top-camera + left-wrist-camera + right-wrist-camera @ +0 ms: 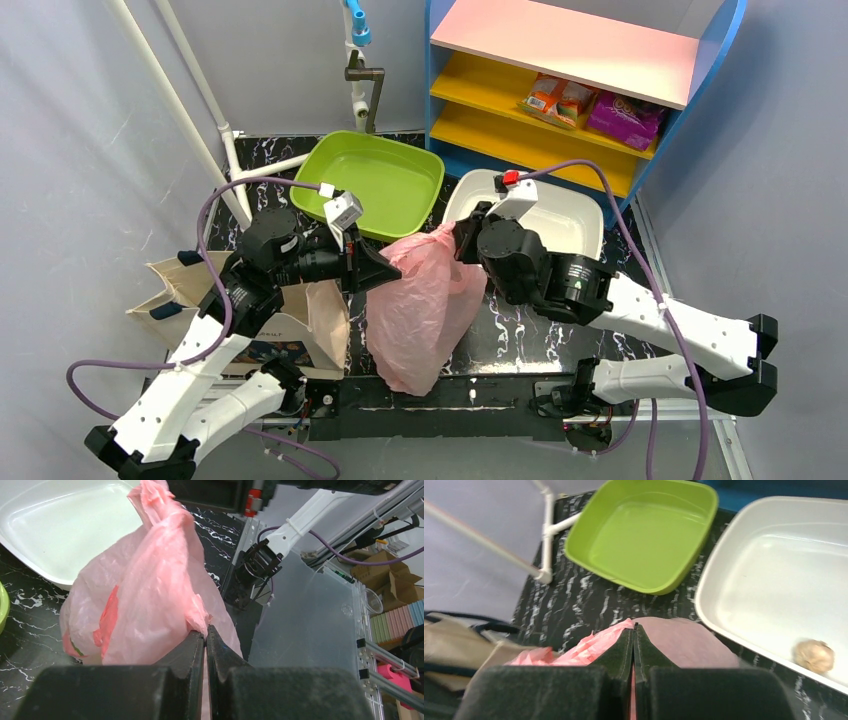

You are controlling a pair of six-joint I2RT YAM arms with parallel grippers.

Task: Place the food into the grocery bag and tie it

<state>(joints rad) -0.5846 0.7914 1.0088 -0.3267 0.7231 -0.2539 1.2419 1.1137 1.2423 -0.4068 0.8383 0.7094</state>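
On black marbled table (520, 340), top view: pink grocery bag (425, 305) between arms, left gripper (388, 272) at its left edge, right gripper (462, 238) at its top.
Left wrist: jaws pinched together on bag film; white tray (60, 525) behind.
Right wrist: jaws pressed closed, pink film clamped between tips; green tray (644, 535) ahead.

Pink bag (425, 310) contents unreadable through the plastic. Beige lump (814, 656) in white tub (769, 570) too blurred to ID. Tote (322, 318) at counter's left edge mostly hidden under left arm (250, 290).
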